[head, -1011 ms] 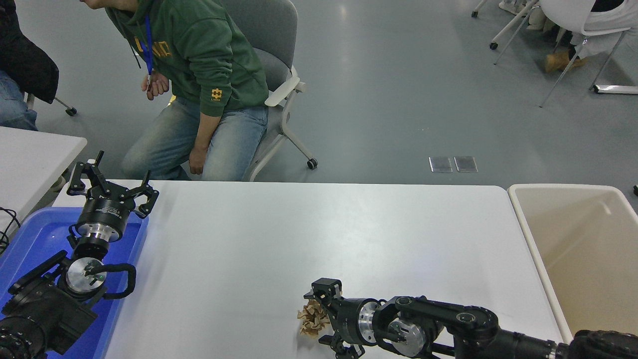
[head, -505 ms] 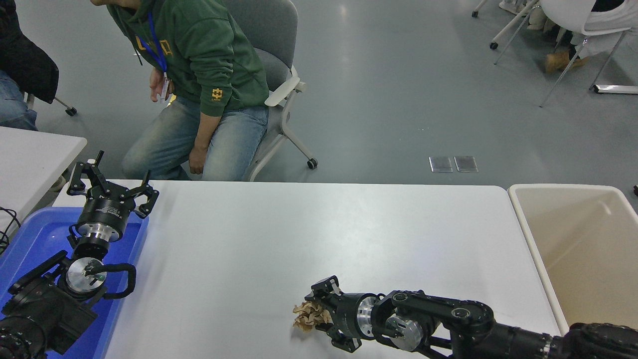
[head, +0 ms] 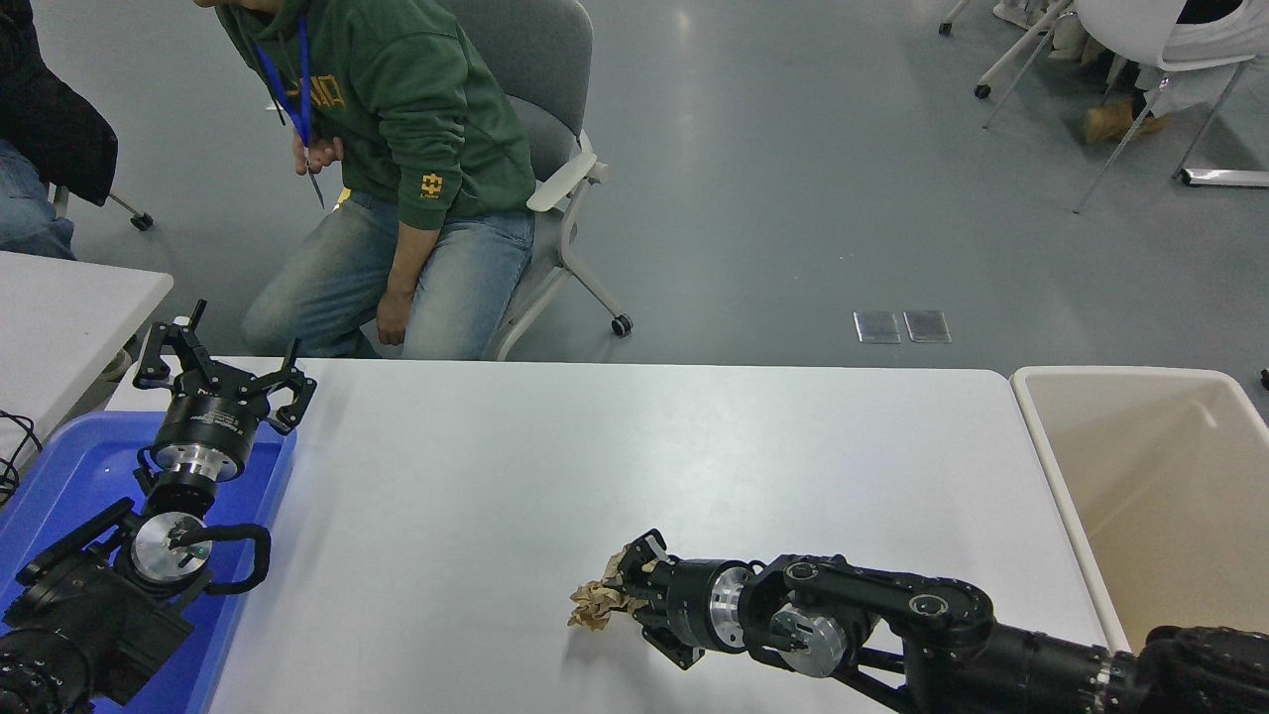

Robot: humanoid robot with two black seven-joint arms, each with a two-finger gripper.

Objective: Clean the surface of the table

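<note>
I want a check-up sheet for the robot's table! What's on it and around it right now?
Surface: the table surface is white and bare except for one crumpled brown paper wad near its front edge.
Job's things: the wad is the only litter seen.
Clutter: blue tray at the left, beige bin at the right, nothing seen inside it.
Grippers: right gripper shut on the paper wad; left gripper open, parked over the tray.
Cables: a black cable at the left edge.
Surroundings: a person in a green hoodie sits on a grey chair beyond the table.
</note>
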